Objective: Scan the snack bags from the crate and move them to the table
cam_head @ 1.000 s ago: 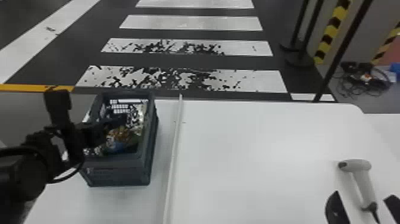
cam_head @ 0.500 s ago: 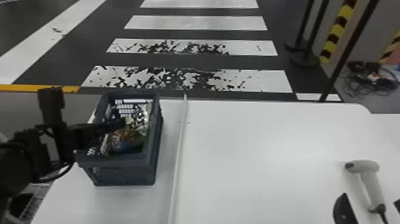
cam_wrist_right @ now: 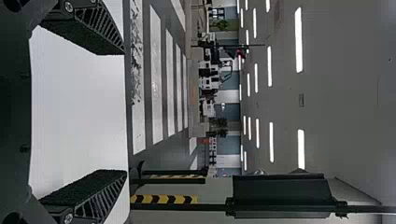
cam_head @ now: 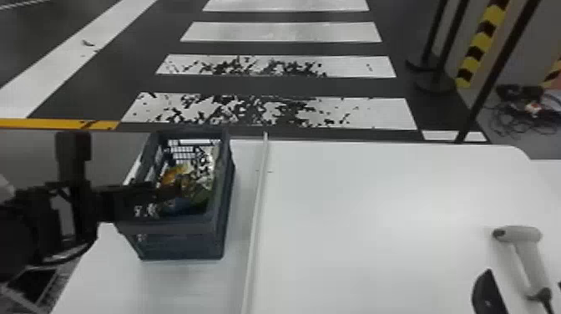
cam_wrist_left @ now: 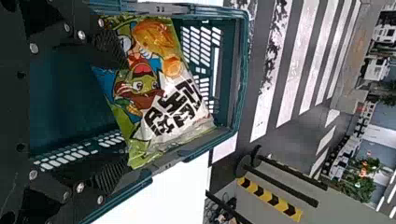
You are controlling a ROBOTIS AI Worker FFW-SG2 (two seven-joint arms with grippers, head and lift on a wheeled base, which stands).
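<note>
White table [cam_head: 375,200], crate [cam_head: 183,244] holding snack bag [cam_wrist_left: 163,98], left tool [cam_head: 167,194] spread, right tool [cam_head: 524,279] spread

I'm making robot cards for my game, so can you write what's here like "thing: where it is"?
Snack bag: inside the crate, cartoon face on it
Crate spot: left part of the white table
Barcode scanner: right part of the table
Left tool: at the crate, fingers apart
Right tool: near the scanner, fingers apart
</note>
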